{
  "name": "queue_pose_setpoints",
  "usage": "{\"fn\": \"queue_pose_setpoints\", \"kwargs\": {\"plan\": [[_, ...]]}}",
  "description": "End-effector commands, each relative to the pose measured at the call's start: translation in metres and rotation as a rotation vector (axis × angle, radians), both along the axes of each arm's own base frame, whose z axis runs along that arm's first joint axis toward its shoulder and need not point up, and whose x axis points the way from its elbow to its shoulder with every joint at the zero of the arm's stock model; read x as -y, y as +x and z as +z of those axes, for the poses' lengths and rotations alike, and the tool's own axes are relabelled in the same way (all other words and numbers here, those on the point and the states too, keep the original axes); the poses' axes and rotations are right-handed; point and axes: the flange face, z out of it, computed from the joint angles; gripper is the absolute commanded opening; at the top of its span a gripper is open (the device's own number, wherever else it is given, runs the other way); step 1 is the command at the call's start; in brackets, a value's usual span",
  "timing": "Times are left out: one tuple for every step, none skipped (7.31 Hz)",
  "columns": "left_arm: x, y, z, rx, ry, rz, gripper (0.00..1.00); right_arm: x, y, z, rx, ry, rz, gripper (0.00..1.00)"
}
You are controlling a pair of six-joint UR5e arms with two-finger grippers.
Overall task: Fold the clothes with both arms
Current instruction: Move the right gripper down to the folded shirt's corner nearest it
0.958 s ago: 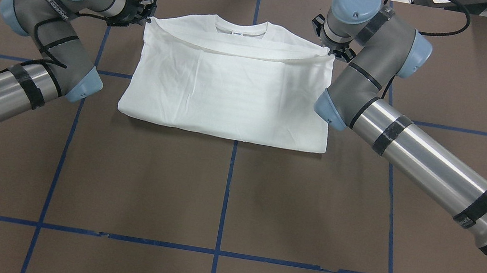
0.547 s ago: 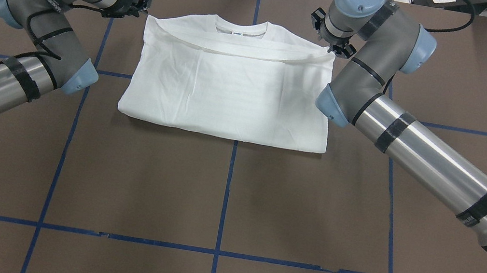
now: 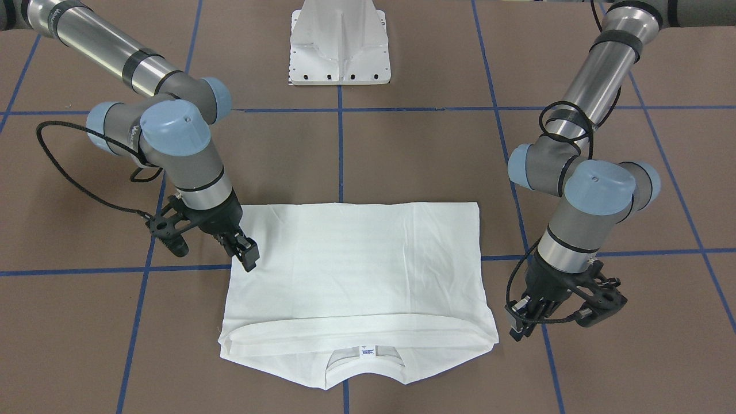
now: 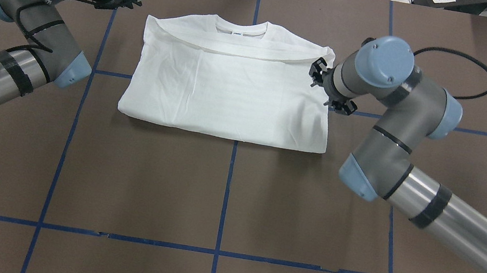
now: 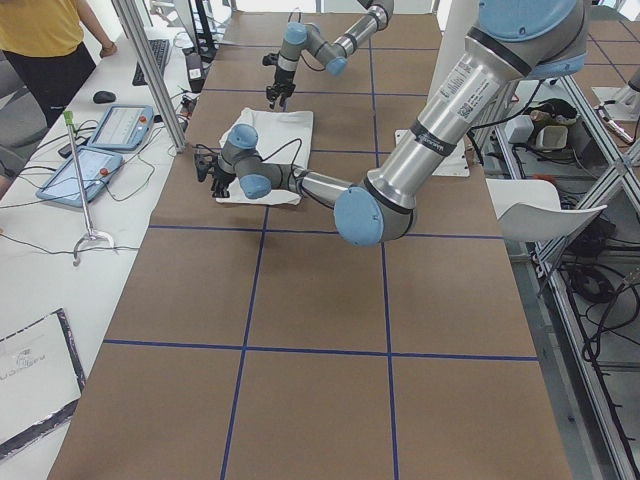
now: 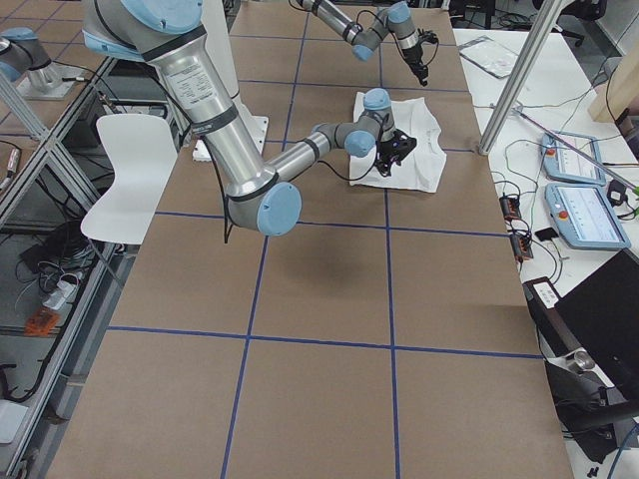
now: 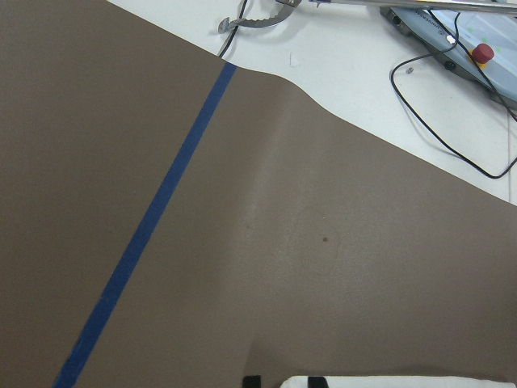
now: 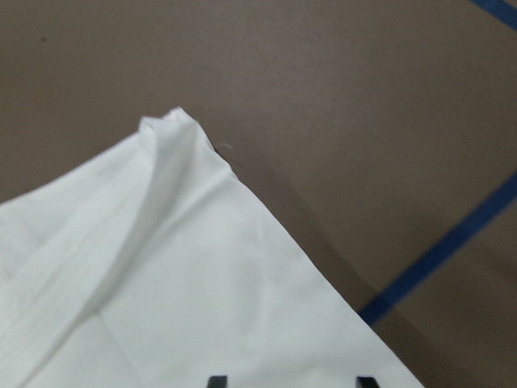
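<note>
The folded white shirt (image 4: 231,90) lies flat by the middle of the worktop's (image 4: 225,192) far edge, collar toward it. Since half a second ago the right gripper (image 3: 248,259), wide and empty, has slid from the shirt's far right corner along its right edge. The left gripper (image 3: 516,325), narrowly parted and empty, has backed off the far left corner; the wrist views show only the ends of the fingertips.

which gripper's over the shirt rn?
The right gripper, at the side edge of the T-shirt. The left gripper hangs off it, over brown table beside the collar end.
</note>
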Motion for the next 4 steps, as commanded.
{"fn": "queue_pose_setpoints", "kwargs": {"plan": [[-0.003, -0.003, 0.007, -0.006, 0.01, -0.001, 0.32, -0.086, 0.012, 0.021, 0.022, -0.016, -0.03, 0.69], [-0.003, -0.003, 0.007, -0.004, 0.013, -0.001, 0.32, -0.097, 0.006, 0.023, 0.026, -0.035, -0.022, 0.7], [-0.003, -0.003, 0.008, -0.003, 0.012, -0.001, 0.32, -0.107, -0.009, 0.027, 0.012, -0.029, -0.023, 0.7], [-0.003, -0.003, 0.008, -0.002, 0.014, -0.002, 0.32, -0.107, -0.012, 0.03, 0.008, -0.029, -0.02, 0.7]]}}
